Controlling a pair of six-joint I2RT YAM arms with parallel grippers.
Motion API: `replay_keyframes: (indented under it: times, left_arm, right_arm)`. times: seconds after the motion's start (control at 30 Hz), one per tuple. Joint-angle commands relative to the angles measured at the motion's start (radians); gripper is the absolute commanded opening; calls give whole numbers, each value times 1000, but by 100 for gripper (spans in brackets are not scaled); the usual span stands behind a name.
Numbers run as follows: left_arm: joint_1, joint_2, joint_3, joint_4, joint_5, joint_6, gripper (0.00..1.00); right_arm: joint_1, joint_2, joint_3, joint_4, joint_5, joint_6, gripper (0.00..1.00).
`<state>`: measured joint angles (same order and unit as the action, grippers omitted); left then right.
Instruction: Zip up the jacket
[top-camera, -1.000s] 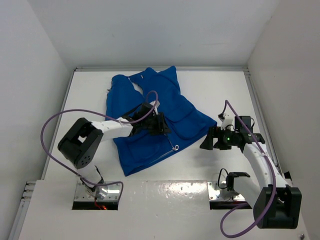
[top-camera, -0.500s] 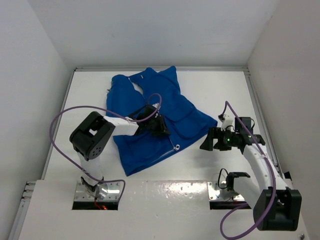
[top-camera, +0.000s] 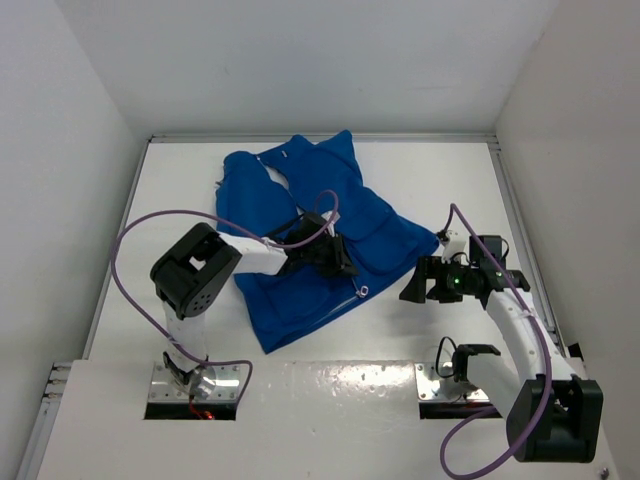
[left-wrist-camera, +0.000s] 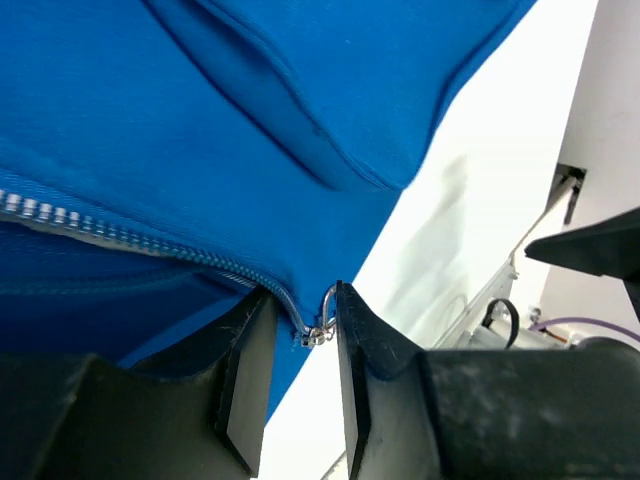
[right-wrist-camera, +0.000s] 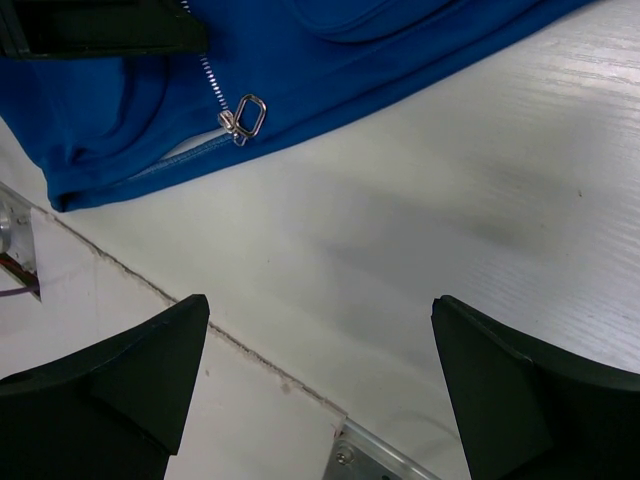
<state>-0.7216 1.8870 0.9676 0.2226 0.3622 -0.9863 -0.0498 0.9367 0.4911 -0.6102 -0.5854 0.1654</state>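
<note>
The royal-blue jacket (top-camera: 300, 200) lies flat on the white table, collar at the far end. Its silver zipper (left-wrist-camera: 120, 232) runs down to the pull ring (top-camera: 364, 292) at the near hem. My left gripper (top-camera: 342, 262) rests low on the jacket front. In the left wrist view its jaws (left-wrist-camera: 302, 292) stand narrowly apart, framing the pull ring (left-wrist-camera: 322, 322), which touches the right finger; a gap still shows. My right gripper (top-camera: 425, 283) hangs wide open over bare table, right of the hem. Its wrist view shows the pull ring (right-wrist-camera: 245, 118) ahead of the gripper (right-wrist-camera: 320, 310).
White walls enclose the table on three sides. Metal mounting plates (top-camera: 200, 385) (top-camera: 460, 380) sit at the near edge under the arm bases. Purple cables (top-camera: 130, 250) loop off both arms. A seam in the table surface (right-wrist-camera: 200, 320) runs below the right gripper.
My left gripper has slid right and down the jacket front toward the hem, and its jaws have narrowed. The hem and pull ring shifted slightly right. The right arm stayed still.
</note>
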Motion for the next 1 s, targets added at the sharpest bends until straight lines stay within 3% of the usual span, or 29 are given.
replay_keyframes:
  times: [0.0,0.27,0.43,0.57,0.63,0.8,0.97]
  left_arm:
    - [-10,-26,28,44,40,-28,35]
    - [-29,41,51,8,30,-38,32]
    - [-29,61,51,27,30,-29,21]
    - [-29,52,51,112,104,52,0]
    - [-29,20,40,132,125,101,0]
    - [-9,-112,-87,342,334,136,0]
    - [-9,-189,-110,252,481,303,0]
  right_arm:
    - [4,-9,-3,10,-24,-1,92]
    - [4,-12,-5,17,-27,10,92]
    - [4,-12,-11,42,-66,31,92]
    - [4,-9,-32,111,-161,101,91]
    - [5,-3,-31,139,-178,126,88]
    - [36,27,12,228,-186,118,86]
    - [116,114,92,291,-200,80,83]
